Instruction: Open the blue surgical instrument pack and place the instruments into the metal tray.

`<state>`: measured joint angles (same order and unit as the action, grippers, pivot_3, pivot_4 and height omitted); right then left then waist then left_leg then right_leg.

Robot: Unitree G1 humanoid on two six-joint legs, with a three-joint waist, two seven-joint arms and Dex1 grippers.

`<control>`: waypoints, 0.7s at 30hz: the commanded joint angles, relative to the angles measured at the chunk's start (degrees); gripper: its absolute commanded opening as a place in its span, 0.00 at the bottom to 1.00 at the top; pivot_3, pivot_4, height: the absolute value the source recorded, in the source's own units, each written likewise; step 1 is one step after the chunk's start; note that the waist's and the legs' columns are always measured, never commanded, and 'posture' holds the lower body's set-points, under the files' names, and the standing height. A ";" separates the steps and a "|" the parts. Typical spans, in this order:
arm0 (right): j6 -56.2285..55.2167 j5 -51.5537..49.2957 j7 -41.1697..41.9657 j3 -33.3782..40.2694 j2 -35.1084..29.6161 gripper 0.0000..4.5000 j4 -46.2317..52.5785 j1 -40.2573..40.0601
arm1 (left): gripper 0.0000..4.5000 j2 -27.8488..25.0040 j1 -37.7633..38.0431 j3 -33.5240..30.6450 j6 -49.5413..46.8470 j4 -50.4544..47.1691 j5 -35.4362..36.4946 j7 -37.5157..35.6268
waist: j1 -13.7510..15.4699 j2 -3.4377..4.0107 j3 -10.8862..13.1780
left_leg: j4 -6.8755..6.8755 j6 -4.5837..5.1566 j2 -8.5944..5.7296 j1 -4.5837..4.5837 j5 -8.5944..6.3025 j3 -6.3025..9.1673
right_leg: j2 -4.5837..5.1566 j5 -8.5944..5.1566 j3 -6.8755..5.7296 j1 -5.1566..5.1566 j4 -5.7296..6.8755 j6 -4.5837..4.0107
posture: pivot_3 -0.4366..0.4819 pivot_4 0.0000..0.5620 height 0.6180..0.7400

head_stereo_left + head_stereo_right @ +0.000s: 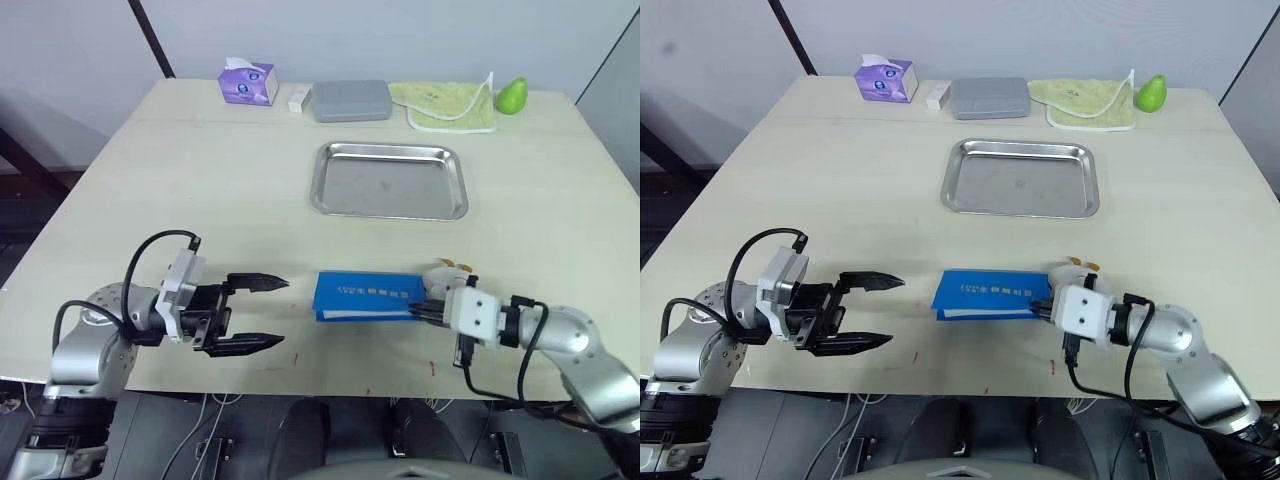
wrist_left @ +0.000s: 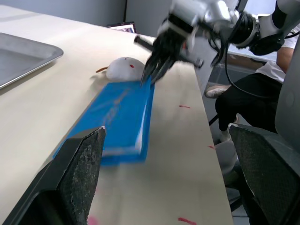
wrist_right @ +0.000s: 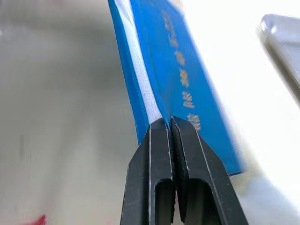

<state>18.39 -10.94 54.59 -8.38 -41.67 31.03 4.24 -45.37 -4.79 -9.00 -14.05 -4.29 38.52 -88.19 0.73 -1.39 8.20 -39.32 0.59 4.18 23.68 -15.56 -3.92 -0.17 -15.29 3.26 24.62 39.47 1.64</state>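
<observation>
A: How is the pack (image 1: 368,296) held?

B: It is held up, folded, near the table's (image 1: 200,180) front edge. Its right end is pinched by the right gripper (image 3: 169,123), fingers pressed together on the blue cover's edge, probably so a flap can be peeled back.

A: And the left gripper (image 1: 262,313)?

B: It is kept wide apart, just left of the pack, aimed at it, likely for bracing or catching the other end.

A: Beyond that?

B: The tray (image 1: 389,180) is set mid-table, bare, ready for instruments.
</observation>
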 commanded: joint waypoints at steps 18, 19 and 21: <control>36.55 -24.89 14.96 -2.69 -9.37 0.00 -12.10 27.42 | 1.00 1.80 -1.23 -1.90 1.46 3.06 1.18 -0.64 | -0.17 0.01 0.02 | 0.03 0.01 0.00 0.06 0.00 0.00 | 0.01 -0.01 -0.01 0.10 0.01 -0.02 | 0.48 0.27 0.97; 36.29 -24.19 15.52 -3.79 -9.10 0.00 -13.36 28.31 | 1.00 1.96 -1.34 -1.77 1.62 3.37 0.98 -0.72 | -0.16 0.02 0.02 | 0.03 0.01 0.00 0.07 0.00 0.00 | 0.02 -0.01 -0.01 0.10 0.01 -0.02 | 0.48 0.27 0.97; 35.25 -22.64 16.51 -5.67 -8.77 0.00 -15.70 29.43 | 1.00 2.34 -1.76 -1.39 2.13 4.17 0.47 -0.83 | -0.15 0.02 0.02 | 0.02 0.01 0.00 0.07 0.00 -0.01 | 0.03 0.00 0.00 0.11 0.01 -0.02 | 0.48 0.27 0.97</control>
<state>54.66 -34.05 69.65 -13.66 -50.51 16.35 32.43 -43.17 -5.96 -10.24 -13.13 -0.35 39.37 -88.16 0.57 -1.37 8.22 -39.30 0.60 4.18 23.75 -15.56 -3.93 -0.14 -15.30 3.26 24.73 39.48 1.62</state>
